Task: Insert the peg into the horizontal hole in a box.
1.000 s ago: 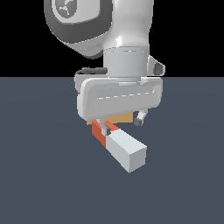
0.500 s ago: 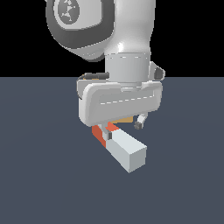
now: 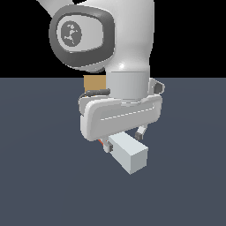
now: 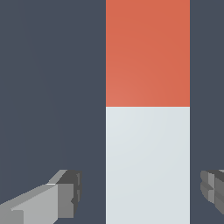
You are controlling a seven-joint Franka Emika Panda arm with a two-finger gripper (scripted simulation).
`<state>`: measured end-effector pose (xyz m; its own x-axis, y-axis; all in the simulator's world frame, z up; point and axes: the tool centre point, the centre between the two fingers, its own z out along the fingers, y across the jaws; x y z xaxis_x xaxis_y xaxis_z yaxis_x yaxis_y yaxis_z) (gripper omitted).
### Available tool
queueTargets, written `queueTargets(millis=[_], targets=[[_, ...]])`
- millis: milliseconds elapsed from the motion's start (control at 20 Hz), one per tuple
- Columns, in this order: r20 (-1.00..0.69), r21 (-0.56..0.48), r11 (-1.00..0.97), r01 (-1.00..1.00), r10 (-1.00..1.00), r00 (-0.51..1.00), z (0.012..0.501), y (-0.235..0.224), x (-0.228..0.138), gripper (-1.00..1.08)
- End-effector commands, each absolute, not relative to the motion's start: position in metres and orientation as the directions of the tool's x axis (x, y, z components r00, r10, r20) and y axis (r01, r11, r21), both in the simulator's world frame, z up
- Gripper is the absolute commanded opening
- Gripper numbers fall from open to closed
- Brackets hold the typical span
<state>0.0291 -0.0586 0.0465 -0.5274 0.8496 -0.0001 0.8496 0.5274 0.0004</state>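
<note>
The peg (image 3: 128, 157) lies on the dark floor, its grey-white end towards the exterior camera. Only a sliver of its red-orange end (image 3: 104, 143) shows under the hand. In the wrist view the peg (image 4: 148, 166) runs between my fingers, with the red-orange part (image 4: 148, 52) beyond them. My gripper (image 3: 124, 140) is open and straddles the white part (image 4: 140, 192). A gap shows between each finger (image 4: 65, 194) and the peg. A piece of the tan box (image 3: 94, 82) shows behind the arm. Its hole is hidden.
The floor (image 3: 39, 176) is plain dark blue-grey. My own hand and wrist (image 3: 121, 112) block most of the view behind the peg.
My hand has come down over the peg, so the fingers now sit at its sides. The peg has stayed in place. More of the red-orange end is hidden.
</note>
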Motion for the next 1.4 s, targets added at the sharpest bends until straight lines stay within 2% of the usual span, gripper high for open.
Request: queueTargets(millis=[0, 300, 350, 1000, 1350], targets=[[0.0, 0.0, 0.528, 0.849, 0.849, -0.528, 0.034, -0.058, 0.028, 1.0], [0.0, 0.0, 0.528, 0.849, 0.849, -0.528, 0.024, -0.058, 0.03, 1.0], [0.0, 0.0, 0.528, 0.849, 0.849, -0.528, 0.024, -0.058, 0.03, -1.0], [0.001, 0.0, 0.523, 0.853, 0.853, -0.523, 0.025, -0.057, 0.029, -1.0], [0.001, 0.0, 0.468, 0.883, 0.883, -0.468, 0.034, -0.053, 0.022, -1.0]])
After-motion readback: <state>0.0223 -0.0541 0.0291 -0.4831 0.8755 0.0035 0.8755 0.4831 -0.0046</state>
